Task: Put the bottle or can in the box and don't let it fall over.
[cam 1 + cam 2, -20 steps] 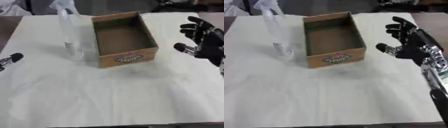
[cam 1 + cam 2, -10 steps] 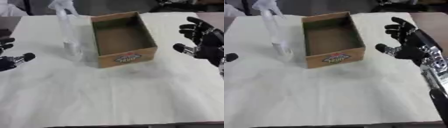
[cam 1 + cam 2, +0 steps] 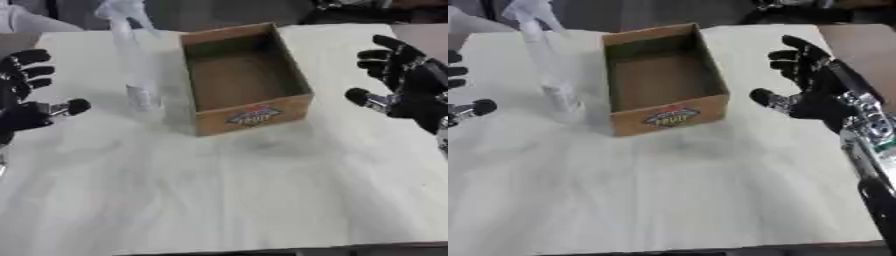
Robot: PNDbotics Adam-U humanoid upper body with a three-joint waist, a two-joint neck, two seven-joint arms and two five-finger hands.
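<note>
A tall clear spray bottle (image 3: pixel 133 62) with a white trigger top stands upright on the table, just left of an open cardboard box (image 3: pixel 242 80). The box is empty inside and has a printed label on its near wall. My left hand (image 3: pixel 24 95) is open at the left edge, thumb pointing toward the bottle, a short gap away from it. To the right of the box my right hand (image 3: pixel 815 87) hovers open with fingers spread, not touching anything.
A pale tablecloth (image 3: pixel 227 190) covers the table, with wide bare room in front of the box. Dark shapes and a white object lie beyond the table's far edge.
My left hand has come in from the left edge toward the bottle, showing more of itself. The right hand, bottle and box have stayed where they were.
</note>
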